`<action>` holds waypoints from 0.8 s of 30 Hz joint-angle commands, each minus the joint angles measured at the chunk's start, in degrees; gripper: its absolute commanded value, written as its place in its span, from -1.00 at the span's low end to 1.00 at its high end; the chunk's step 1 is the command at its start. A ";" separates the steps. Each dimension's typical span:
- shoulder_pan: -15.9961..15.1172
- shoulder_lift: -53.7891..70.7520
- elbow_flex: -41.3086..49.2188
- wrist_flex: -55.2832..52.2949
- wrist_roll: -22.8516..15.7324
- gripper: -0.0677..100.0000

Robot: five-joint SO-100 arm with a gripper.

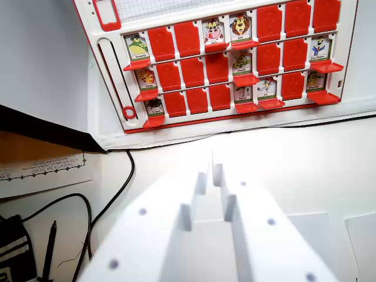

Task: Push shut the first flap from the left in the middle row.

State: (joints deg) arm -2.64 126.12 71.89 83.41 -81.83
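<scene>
Claw (212,176) at lower centre, jaws nearly together, slim gap, holding nothing. Game board (235,59) fills upper frame. Target flap (146,79), leftmost of middle row, stands open at upper left, well apart from claw. Risk: drifting sideways, claw knocks neighbouring open flap above or below.

The white end effector (214,176) hovers over the bench (305,158), well short of the red-flapped game board (229,64) at the far side.

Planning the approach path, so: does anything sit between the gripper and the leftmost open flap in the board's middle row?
Only a thin black cable does. White tabletop, crossed by the cable, lies between the white gripper and the red-and-white flap board; the open middle-row flap is unobstructed. The black cable runs on to the wrist view's left.
</scene>
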 commanded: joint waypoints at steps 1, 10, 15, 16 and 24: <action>-4.48 0.88 0.26 -9.58 7.47 -1.00; -4.92 0.62 1.05 -8.96 7.29 -1.00; -5.19 0.18 0.88 -8.53 5.27 -1.00; -4.75 0.53 1.23 -8.44 5.45 -1.00; -3.43 1.76 4.04 -10.11 -1.58 -1.00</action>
State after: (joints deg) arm -6.59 126.12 76.55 75.59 -79.80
